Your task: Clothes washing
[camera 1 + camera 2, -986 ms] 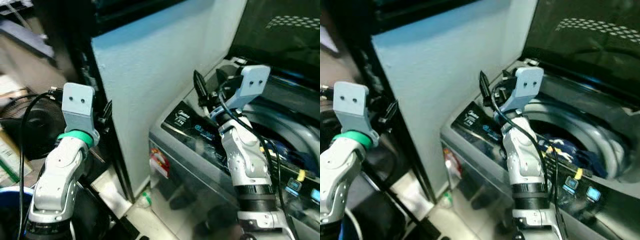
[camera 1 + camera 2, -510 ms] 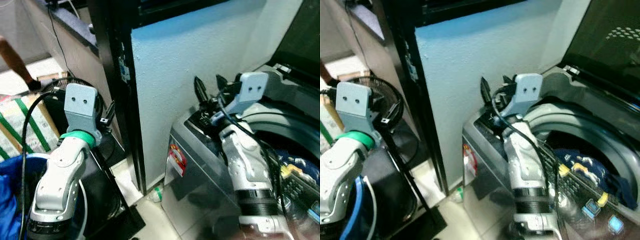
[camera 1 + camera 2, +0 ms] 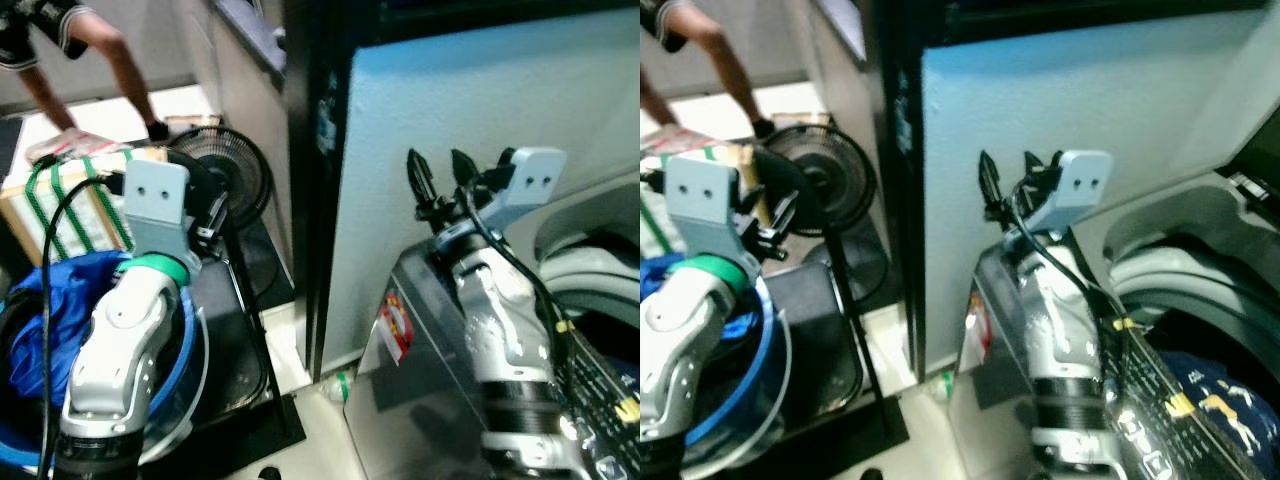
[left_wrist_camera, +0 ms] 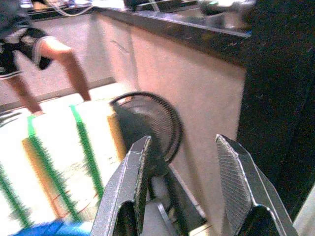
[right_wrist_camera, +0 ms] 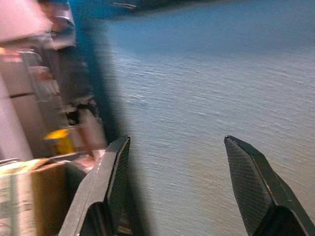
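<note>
- Head views, change: compared with the earlier frames, the camera has swung toward the robot's left, so the washing machine [image 3: 1200,300] has slid to the right edge of the picture and the blue laundry basket [image 3: 190,385] has come into view at lower left. Both arms keep the same raised pose relative to the body, so the shift is camera motion, not object motion. Judgement: the robot is turning from the machine toward the basket to fetch a further load.
- Left eye view, count: one left gripper [image 3: 208,215] raised above the basket; one right gripper [image 3: 438,178] raised before the pale wall [image 3: 480,90]; one floor fan [image 3: 225,180]; one green-strapped box [image 3: 60,200]; one person [image 3: 90,50] at upper left, legs only.
- Right eye view, count: one machine with its tub open, one dark garment [image 3: 1215,385] lying inside; blue clothes [image 3: 735,330] lie in the basket.
- Left wrist view: both black fingers [image 4: 130,182] stand spread apart with nothing between them; fan, box and person lie beyond.
- Right wrist view: both fingers [image 5: 115,172] are likewise spread and empty, facing the wall.
</note>
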Tool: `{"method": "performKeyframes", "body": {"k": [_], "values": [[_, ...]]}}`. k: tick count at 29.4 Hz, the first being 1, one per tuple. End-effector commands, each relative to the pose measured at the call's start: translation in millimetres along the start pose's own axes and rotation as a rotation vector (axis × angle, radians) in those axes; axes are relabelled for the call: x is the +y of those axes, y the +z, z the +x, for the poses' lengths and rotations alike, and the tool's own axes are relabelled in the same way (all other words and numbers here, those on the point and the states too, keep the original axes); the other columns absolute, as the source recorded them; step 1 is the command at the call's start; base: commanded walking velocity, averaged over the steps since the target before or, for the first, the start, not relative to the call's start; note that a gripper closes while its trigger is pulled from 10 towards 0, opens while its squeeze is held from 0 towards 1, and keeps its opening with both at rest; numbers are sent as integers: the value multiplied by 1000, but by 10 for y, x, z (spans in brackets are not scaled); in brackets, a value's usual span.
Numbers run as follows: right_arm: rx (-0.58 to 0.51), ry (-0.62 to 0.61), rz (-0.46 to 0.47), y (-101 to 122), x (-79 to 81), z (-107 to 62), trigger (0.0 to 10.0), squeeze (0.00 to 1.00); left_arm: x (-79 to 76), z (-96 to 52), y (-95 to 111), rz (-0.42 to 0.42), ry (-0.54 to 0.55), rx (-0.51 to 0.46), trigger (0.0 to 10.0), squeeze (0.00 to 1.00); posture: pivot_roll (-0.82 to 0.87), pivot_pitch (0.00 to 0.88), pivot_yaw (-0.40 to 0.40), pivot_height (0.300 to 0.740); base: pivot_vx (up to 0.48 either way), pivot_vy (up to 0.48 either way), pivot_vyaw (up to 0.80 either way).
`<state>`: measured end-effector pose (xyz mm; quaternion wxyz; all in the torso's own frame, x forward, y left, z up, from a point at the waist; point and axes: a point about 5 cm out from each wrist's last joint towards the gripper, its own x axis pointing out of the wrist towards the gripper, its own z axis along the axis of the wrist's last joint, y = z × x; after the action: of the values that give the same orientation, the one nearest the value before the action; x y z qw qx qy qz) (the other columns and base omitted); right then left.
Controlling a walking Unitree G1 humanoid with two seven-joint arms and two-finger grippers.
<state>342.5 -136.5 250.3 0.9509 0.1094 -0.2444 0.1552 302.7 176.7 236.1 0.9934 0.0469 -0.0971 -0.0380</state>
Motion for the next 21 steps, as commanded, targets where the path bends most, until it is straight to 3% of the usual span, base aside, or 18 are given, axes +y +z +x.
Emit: {"method": "performKeyframes", "body": {"k": [1, 8, 18, 21], "values": [[14, -9, 16, -33, -28, -26, 10000, 0, -6, -19, -78, -6, 3, 32, 10000, 0, 120, 26, 49, 740, 0, 0, 800], [25, 37, 95, -70, 7, -104, 10000, 0, -62, -87, -115, -7, -55, 44, 10000, 0, 121, 31, 42, 740, 0, 0, 800], [15, 102, 141, -51, 61, -101, 10000, 0, -56, -80, -92, -17, -39, 28, 10000, 0, 121, 33, 41, 740, 0, 0, 800], [23, 81, 183, -72, 46, -116, 10000, 0, -49, -85, -89, -42, -28, 20, 10000, 0, 121, 33, 41, 740, 0, 0, 0]]}}
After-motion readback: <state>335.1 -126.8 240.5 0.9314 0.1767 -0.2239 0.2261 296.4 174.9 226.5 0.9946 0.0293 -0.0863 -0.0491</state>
